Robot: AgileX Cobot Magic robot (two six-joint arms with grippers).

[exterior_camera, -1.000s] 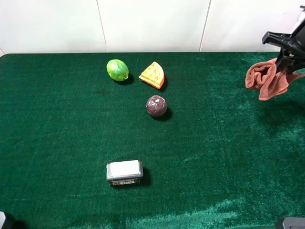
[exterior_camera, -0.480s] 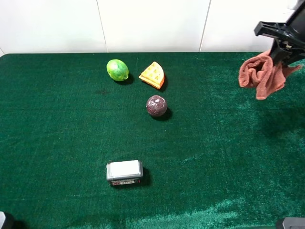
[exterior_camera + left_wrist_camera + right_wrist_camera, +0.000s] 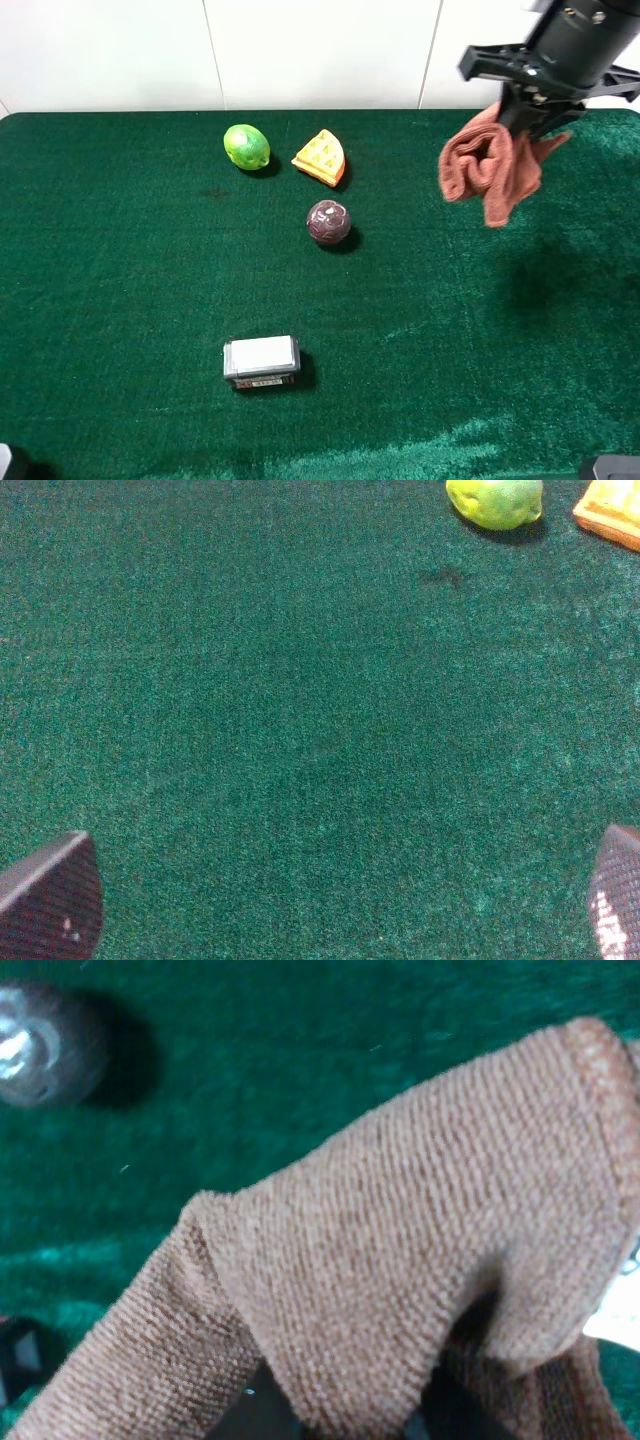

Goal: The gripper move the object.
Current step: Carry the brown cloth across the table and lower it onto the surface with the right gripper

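Leftward goes the right gripper (image 3: 522, 112), off the right edge of the bench (image 3: 120, 270) where it hung a second ago and now clearly inboard, near the far edge. It has swung the towel (image 3: 490, 165) along with it. The jaws are pressed together on a bunched top fold, and the rust-coloured cloth dangles free below, well clear of the green surface, with its shadow (image 3: 540, 285) falling on the bench nearer the front. Up close in the right wrist view the towel (image 3: 400, 1230) fills almost everything, draped over the fingers, a sliver of white tag at the side.

So where does that leave the job? The lift is done and the carry is under way; no set-down yet. Judging by the drift, the cloth is heading toward the middle of the bench.

Closest in its path is the dark ball (image 3: 328, 221), still well apart from the hanging cloth. Beyond it, toward the far edge, sits the waffle (image 3: 320, 157), and the lime (image 3: 246, 146) just beside that. A small white-topped box (image 3: 261, 360) lies alone toward the front edge. None of these has budged.

Over at the front left corner the left gripper (image 3: 335, 905) idles, fingers spread wide, holding nothing.
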